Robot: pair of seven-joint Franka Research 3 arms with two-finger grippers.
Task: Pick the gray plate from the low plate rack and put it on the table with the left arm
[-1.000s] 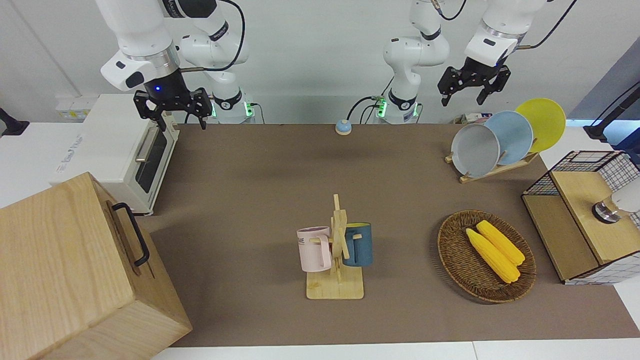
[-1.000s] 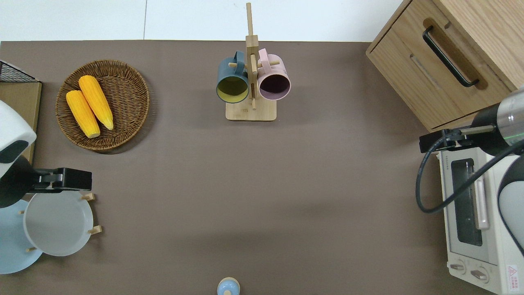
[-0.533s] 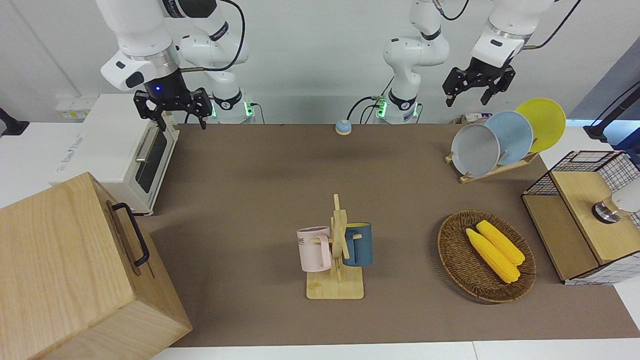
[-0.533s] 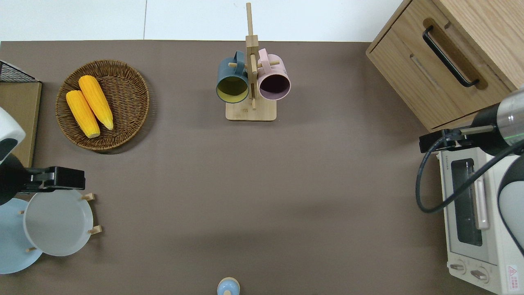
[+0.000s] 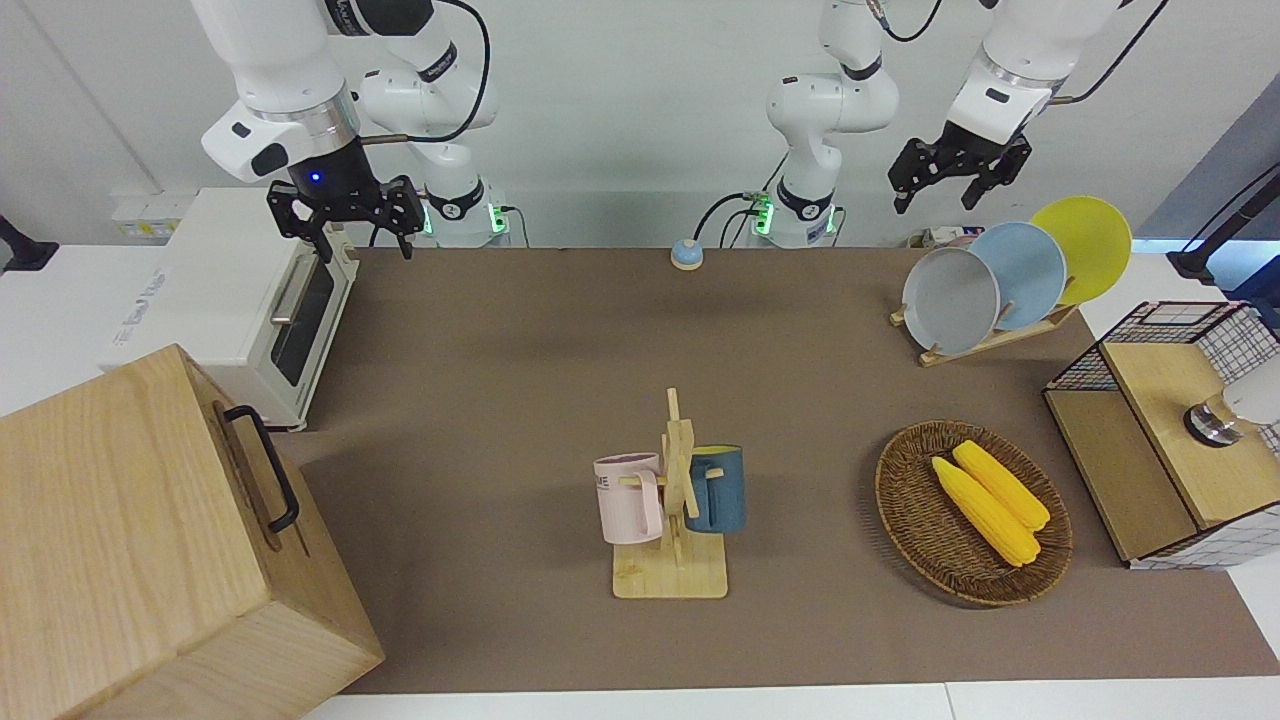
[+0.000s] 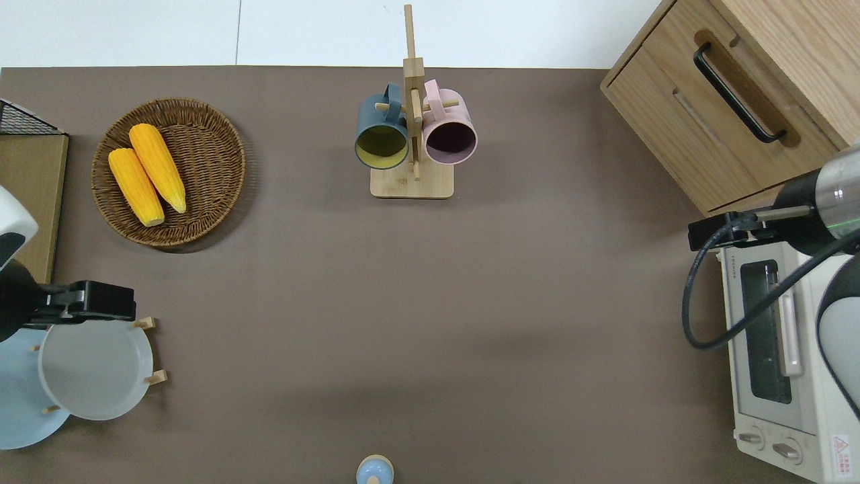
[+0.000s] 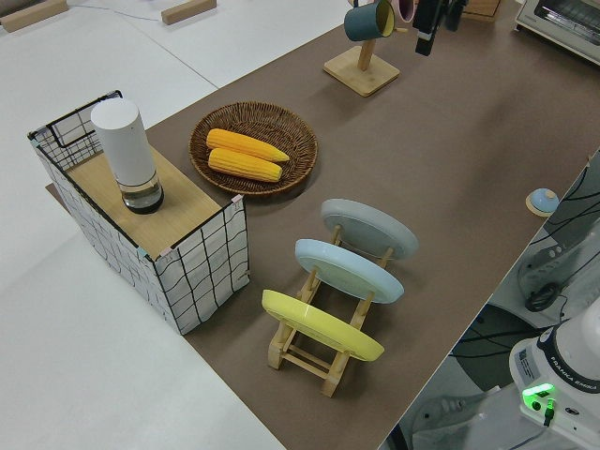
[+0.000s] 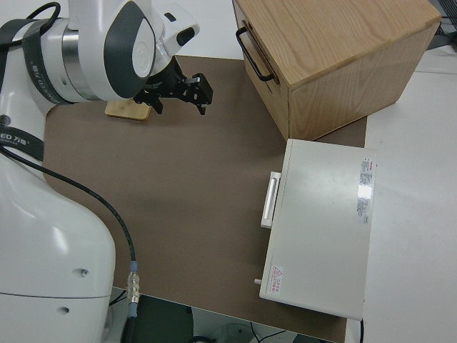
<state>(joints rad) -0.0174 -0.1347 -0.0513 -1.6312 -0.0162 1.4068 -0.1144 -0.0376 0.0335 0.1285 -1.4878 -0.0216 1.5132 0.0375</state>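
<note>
Worktop (image 5: 520, 380) bearing the rack (image 5: 985, 340) at the left arm's end. Gray plate (image 5: 950, 300) leans in the rack's slot beside the blue plate (image 5: 1028, 272). Left gripper (image 5: 955, 180), fingers spread and empty, hangs over the gray plate's rim. Right arm parked.

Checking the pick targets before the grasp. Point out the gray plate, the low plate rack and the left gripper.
gray plate (image 5: 950, 301): front view, middle of its face.
low plate rack (image 5: 1000, 340): front view, the slanted wooden rail under the plates.
left gripper (image 5: 942, 197): front view, midway between its open fingertips.
</note>
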